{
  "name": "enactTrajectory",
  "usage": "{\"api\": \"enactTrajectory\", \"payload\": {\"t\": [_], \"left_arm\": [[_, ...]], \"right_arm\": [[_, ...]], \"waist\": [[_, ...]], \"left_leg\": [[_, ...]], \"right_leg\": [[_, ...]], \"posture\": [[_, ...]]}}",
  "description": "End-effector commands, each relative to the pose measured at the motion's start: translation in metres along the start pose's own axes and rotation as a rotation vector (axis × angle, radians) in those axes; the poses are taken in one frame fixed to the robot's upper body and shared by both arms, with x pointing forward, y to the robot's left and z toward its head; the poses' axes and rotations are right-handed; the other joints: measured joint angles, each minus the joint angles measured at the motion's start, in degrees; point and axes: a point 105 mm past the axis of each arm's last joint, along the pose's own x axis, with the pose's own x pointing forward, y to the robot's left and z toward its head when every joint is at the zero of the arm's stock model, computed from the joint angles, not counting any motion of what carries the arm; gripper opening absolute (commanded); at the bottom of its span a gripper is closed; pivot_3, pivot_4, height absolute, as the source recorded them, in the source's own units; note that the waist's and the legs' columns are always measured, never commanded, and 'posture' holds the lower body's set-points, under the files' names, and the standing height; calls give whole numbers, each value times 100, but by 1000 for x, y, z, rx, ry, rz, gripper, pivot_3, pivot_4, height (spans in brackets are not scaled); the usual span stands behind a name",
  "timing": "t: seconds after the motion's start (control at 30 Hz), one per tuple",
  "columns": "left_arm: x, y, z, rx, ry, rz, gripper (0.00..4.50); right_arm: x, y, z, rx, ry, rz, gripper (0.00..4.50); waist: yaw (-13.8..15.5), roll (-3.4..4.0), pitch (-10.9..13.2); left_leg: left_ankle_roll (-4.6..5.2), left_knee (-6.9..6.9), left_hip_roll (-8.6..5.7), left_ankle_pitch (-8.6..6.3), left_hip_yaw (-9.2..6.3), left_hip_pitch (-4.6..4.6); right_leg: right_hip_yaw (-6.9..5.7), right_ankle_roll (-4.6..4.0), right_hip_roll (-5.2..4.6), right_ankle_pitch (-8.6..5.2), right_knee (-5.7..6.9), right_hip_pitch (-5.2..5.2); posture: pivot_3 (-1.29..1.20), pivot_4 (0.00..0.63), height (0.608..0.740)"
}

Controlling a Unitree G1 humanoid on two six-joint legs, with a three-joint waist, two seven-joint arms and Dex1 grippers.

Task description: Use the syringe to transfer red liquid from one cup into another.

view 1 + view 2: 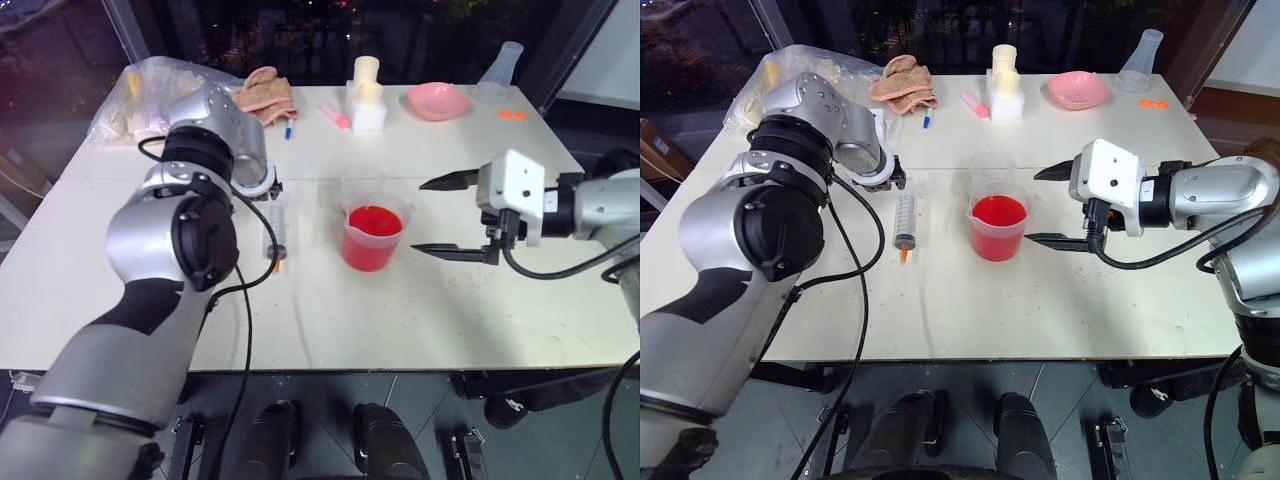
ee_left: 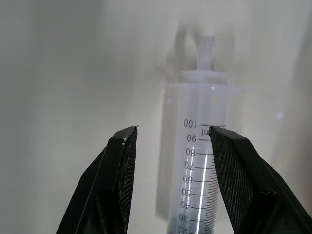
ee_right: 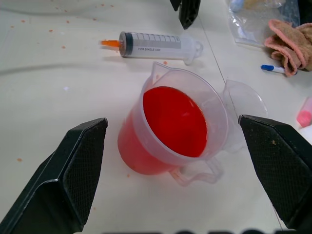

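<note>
Two end effectors show from the head views: the left end effector (image 1: 892, 180) hangs over the plunger end of the syringe (image 1: 905, 220), which lies flat on the tabletop (image 1: 940, 310) just left of the beaker (image 1: 998, 228) of red liquid (image 1: 998, 212). The right end effector (image 1: 1050, 205), spread wide, sits beside the beaker.

Left wrist view: the fingers (image 2: 117, 170) stand slightly parted, astride the barrel's top, pinching nothing yet.

Right wrist view: the empty cup (image 3: 243, 100) touches the beaker's far side.

Likely light, rigid and slick, the syringe should be taken across mid-barrel, firmly, so that it cannot roll.
</note>
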Motion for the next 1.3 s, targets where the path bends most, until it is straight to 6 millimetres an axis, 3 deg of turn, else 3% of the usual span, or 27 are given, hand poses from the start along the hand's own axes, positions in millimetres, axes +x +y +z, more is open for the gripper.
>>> {"api": "enactTrajectory", "payload": {"t": [0.03,0.07,0.33,1.3], "left_arm": [[-9,-8,4,20,-8,-27,2444],[-10,-8,4,28,-7,-25,2444],[-12,-13,5,14,-13,-46,4017],[35,-22,-23,-137,12,-25,4017]], "right_arm": [[-11,-6,10,-39,-10,-53,4464],[-11,-6,10,-38,-9,-54,4464],[-10,-5,8,-41,-8,-65,4500],[-9,-2,6,-40,-4,-93,4500]], "waist": [[0,0,0],[-1,0,0],[-14,0,0],[-4,-1,-1]], "left_leg": [[0,0,0,0,0,0],[0,0,0,0,0,0],[0,0,1,1,1,2],[-22,3,1,14,8,3]], "right_leg": [[0,0,0,0,0,0],[0,0,0,0,0,0],[1,0,2,0,2,-1],[7,2,1,2,3,0]], "posture": [[0,150,740],[0,150,740],[0,150,740],[0,150,740]]}}
